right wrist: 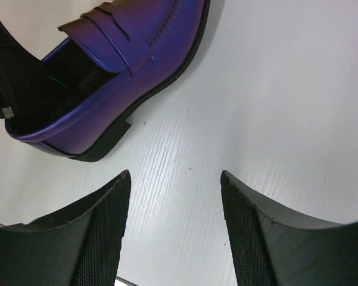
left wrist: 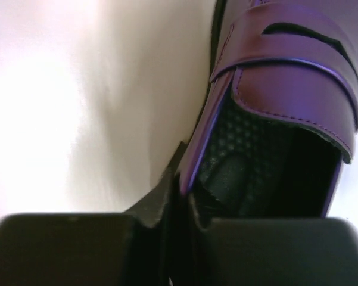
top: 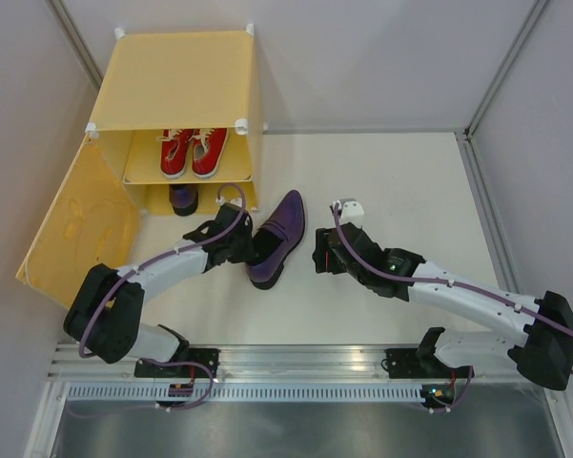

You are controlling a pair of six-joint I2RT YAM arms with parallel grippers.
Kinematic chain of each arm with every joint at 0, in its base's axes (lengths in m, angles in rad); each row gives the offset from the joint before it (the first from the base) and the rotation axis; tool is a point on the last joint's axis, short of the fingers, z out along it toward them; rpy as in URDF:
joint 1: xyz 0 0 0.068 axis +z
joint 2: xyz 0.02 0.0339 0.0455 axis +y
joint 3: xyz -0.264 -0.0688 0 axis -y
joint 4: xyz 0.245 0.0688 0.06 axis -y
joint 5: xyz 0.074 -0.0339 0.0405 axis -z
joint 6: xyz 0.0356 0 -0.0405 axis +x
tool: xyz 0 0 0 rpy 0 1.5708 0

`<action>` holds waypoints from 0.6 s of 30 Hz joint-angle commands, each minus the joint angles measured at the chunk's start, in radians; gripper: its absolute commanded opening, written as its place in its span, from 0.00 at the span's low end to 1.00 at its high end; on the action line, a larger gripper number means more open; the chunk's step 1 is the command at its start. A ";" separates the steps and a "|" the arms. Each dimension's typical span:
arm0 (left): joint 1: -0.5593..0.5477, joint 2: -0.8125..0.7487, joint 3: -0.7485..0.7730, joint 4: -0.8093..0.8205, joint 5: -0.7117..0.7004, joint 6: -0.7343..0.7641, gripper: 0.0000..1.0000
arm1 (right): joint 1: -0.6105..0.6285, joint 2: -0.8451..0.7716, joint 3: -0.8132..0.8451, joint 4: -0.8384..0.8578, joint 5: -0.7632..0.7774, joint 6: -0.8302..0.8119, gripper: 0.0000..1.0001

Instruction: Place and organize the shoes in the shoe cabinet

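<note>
The task looks a little over halfway done. In the upper left of the top view stands the large yellow-orange plastic cube cabinet (top: 172,76), its embossed front door (top: 76,224) swung open toward the left edge. The pair of small red canvas sneakers with white laces (top: 193,151) sits side by side on the inner shelf. Below the shelf, one glossy dark purple slip-on shoe (top: 183,197) shows partly in the lower compartment. Its mate, the second dark purple slip-on shoe (top: 278,234), lies on the white table (top: 400,172) at the centre of the frame, outside the cabinet and just lower right of its opening. Setting it beside its partner appears to be the main step left.

The left tool (top: 254,254) is pressed together on the thin side wall of this shoe near the heel opening. In the left wrist view, that wall runs down into the narrow gap between the tool's two black halves. The right tool (top: 320,256) sits just right of the shoe, spread wide over bare table, holding and touching nothing.
</note>
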 commanded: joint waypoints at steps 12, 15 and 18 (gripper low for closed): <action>0.048 -0.288 -0.092 -0.225 -0.225 -0.017 0.02 | -0.002 -0.029 -0.009 0.005 0.017 0.033 0.67; 0.097 -0.375 -0.118 -0.277 -0.213 -0.032 0.02 | -0.002 -0.032 -0.014 0.010 0.019 0.033 0.66; 0.158 -0.443 -0.133 -0.312 -0.207 -0.043 0.02 | -0.002 -0.029 -0.014 0.013 0.014 0.035 0.67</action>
